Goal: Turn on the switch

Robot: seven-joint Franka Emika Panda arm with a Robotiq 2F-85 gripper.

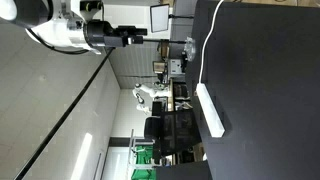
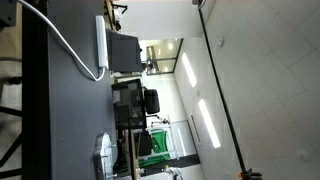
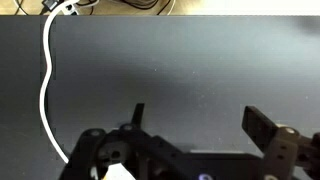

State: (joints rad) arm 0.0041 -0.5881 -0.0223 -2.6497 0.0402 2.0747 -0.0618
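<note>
The exterior views stand turned on their side. A long, narrow white power strip (image 1: 210,110) lies on the dark table (image 1: 265,90), and it shows in both exterior views (image 2: 101,45). Its white cord (image 1: 205,45) runs off across the table (image 2: 60,35) and also shows in the wrist view (image 3: 45,85). The switch is too small to make out. My gripper (image 1: 135,37) hangs well away from the table surface, apart from the strip. In the wrist view its two fingers (image 3: 200,125) are spread open over bare dark table, with nothing between them.
A white object (image 2: 103,150) lies near the table edge, away from the strip. Beyond the table are office chairs, desks and a green cloth (image 1: 143,155). A monitor (image 1: 160,18) stands in the background.
</note>
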